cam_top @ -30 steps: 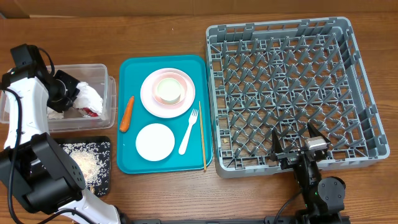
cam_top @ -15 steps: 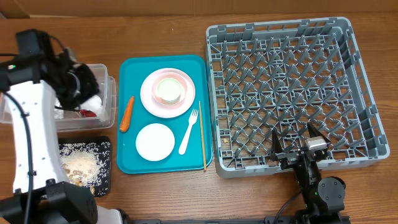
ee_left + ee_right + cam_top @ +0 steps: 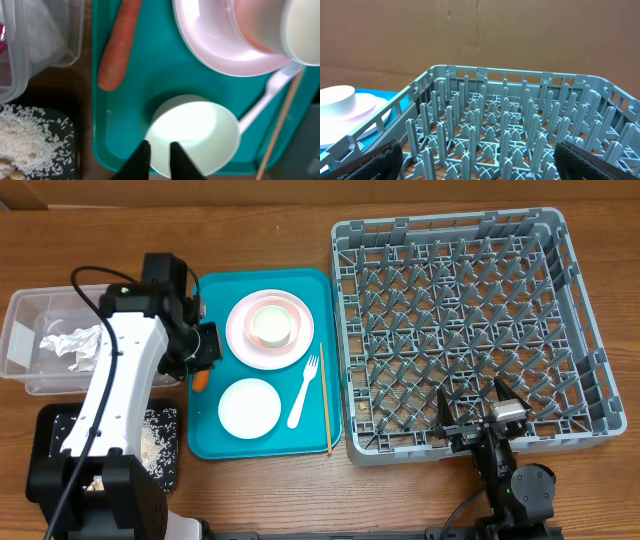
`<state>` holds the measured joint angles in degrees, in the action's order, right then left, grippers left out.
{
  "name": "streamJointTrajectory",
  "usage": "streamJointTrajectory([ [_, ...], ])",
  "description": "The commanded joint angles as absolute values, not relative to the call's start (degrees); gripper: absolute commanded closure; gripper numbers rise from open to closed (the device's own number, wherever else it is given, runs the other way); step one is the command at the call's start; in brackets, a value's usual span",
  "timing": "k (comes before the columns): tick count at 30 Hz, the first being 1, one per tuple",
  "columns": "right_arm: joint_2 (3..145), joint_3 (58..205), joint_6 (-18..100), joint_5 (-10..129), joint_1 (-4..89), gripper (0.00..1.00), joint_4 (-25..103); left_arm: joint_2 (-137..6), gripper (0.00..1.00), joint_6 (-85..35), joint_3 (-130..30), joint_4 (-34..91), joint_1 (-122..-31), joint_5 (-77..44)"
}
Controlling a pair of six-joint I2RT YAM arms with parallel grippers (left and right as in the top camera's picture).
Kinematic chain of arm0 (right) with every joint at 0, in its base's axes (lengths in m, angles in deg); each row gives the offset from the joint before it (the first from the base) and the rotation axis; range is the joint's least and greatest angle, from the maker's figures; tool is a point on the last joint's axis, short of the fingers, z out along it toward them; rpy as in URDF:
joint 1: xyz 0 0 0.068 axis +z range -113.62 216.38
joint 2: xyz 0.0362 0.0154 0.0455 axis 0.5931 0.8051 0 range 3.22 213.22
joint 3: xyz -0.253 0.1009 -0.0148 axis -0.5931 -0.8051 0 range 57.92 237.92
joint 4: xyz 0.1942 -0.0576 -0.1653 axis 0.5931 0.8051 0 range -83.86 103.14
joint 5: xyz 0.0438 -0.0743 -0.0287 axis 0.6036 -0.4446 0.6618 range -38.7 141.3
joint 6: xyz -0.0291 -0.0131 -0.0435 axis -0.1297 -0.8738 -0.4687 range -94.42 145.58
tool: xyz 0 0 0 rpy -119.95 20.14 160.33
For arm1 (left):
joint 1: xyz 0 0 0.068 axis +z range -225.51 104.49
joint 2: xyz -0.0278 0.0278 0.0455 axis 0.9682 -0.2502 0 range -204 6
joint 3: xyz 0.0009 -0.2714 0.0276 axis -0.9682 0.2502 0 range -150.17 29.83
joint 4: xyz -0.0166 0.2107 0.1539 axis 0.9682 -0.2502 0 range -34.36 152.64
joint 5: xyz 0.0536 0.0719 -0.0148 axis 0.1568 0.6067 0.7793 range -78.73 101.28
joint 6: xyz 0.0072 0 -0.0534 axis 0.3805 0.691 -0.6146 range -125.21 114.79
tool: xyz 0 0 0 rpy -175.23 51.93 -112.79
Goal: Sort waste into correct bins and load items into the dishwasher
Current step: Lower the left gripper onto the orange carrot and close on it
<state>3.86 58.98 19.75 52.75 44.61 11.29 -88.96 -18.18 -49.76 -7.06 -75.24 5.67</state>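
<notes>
Left tool [image 3: 158, 152] is nearly closed, with only a slim gap between its fingers, and grips nothing. It hangs over the left edge of the teal tray [image 3: 205, 442], at the carrot stick and near the white bowl [image 3: 192, 132]. At the far left of the table [image 3: 250, 200], a clear tub [image 3: 30, 330] holds crumpled white waste [image 3: 70, 340]. In front of it, a black tray [image 3: 165, 470] carries loose rice [image 3: 30, 145]. On the teal tray are a pink plate [image 3: 240, 345] bearing a pink bowl [image 3: 250, 30] with a small white cup [image 3: 270, 327] inside, then a white fork [image 3: 303, 392] and a chopstick [image 3: 325, 400]. Right of these stands the grey rack [image 3: 570, 310]. The right tool [image 3: 478, 412] is open at the rack's near edge.
</notes>
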Motion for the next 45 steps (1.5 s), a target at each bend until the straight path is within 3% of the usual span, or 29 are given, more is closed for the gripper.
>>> streamJointTrajectory([
  [1,3.38,58.39,19.75,52.62,44.24,0.00,10.96,-89.38,0.71,-17.00,-44.45,-3.91,-75.52,12.20],
  [6,3.38,58.39,19.75,52.62,44.24,0.00,10.96,-89.38,0.57,-16.98,-39.16,2.23,-75.52,13.65],
  [20,3.38,58.39,19.75,52.62,44.24,0.00,10.96,-89.38,0.57,-13.50,-30.44,19.65,-75.52,17.91],
  [31,3.38,58.39,19.73,52.62,44.24,0.00,10.96,-89.38,0.61,-10.92,-28.61,24.64,-75.52,17.89],
  [45,3.38,58.39,19.75,52.62,44.24,0.00,10.96,-89.40,0.54,-10.95,-22.62,34.17,-75.52,17.80],
])
